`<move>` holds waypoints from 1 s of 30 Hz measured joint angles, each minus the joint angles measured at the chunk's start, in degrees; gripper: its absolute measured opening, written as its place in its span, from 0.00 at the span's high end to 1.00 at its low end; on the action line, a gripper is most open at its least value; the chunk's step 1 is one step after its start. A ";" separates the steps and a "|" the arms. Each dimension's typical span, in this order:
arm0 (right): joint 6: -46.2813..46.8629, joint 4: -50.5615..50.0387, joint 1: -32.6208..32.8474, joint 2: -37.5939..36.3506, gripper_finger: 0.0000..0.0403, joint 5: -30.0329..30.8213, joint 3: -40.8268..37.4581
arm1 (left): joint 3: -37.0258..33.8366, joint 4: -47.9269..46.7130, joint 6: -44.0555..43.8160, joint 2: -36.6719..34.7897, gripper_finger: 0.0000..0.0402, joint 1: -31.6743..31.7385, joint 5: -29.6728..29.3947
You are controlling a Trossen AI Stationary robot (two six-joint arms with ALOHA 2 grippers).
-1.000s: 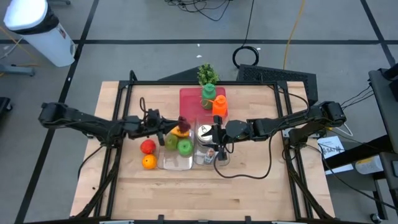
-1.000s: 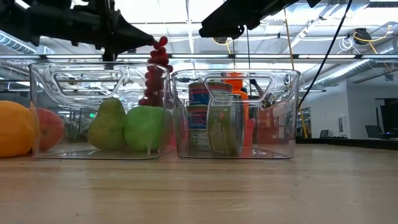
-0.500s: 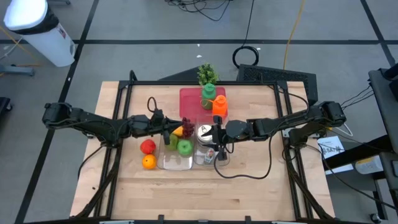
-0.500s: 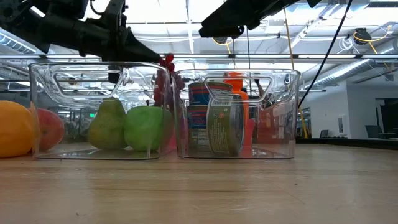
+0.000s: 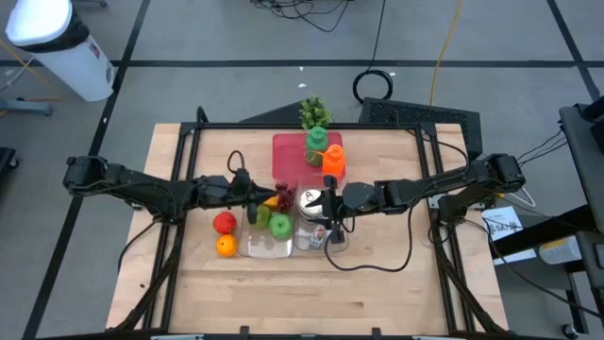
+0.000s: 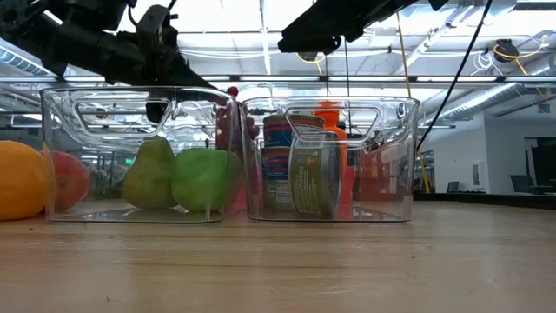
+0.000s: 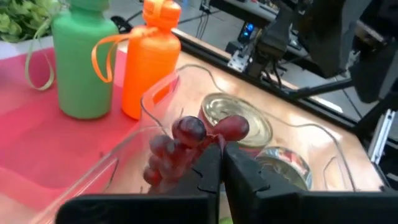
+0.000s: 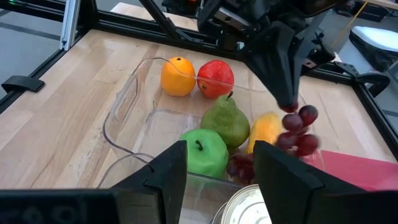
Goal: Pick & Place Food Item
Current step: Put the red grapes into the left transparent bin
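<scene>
My left gripper [image 5: 266, 198] is shut on a bunch of dark red grapes [image 7: 177, 146] over the far right corner of the left clear bin [image 5: 262, 253]. That bin holds a pear [image 8: 225, 121], a green apple [image 8: 200, 154] and a mango [image 8: 264, 132]. In the low view the grapes [image 6: 228, 126] hang inside the bin beside its right wall. My right gripper [image 5: 327, 204] is open and empty above the right clear bin [image 5: 315, 247], which holds cans [image 6: 300, 169]. My left gripper pinches the top of the grape bunch [image 7: 211, 134] between its two fingertips. The fingers come slanting down from the table's left. The bunch hangs below the fingertips, down inside the left bin beside the green apple.
A red apple [image 5: 224, 223] and an orange [image 5: 225, 246] lie on the table left of the left bin. A green bottle [image 5: 315, 146] and an orange bottle [image 5: 332, 161] stand on a red mat [image 5: 288, 151] behind the bins, with a leafy bunch [image 5: 314, 112] farther back.
My left gripper has gone down with the grapes. The bunch, which hung above the left bin's rim, now hangs lower, inside the bin at its right wall.
</scene>
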 joint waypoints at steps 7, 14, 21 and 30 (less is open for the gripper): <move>0.00 -0.33 0.01 0.00 0.58 -0.01 0.00 | 0.00 -1.85 0.13 -3.26 0.93 0.00 0.44; 0.00 -0.37 0.01 0.00 0.58 -0.01 0.00 | -0.02 -6.68 1.19 -8.28 0.91 -0.04 0.46; 0.00 -0.26 0.01 0.00 0.58 -0.01 0.00 | -0.02 -8.54 -0.35 -7.86 0.91 -0.04 0.50; 0.00 0.07 0.01 0.00 0.58 -0.01 0.00 | -0.04 -8.64 -2.42 -2.96 0.88 0.80 0.26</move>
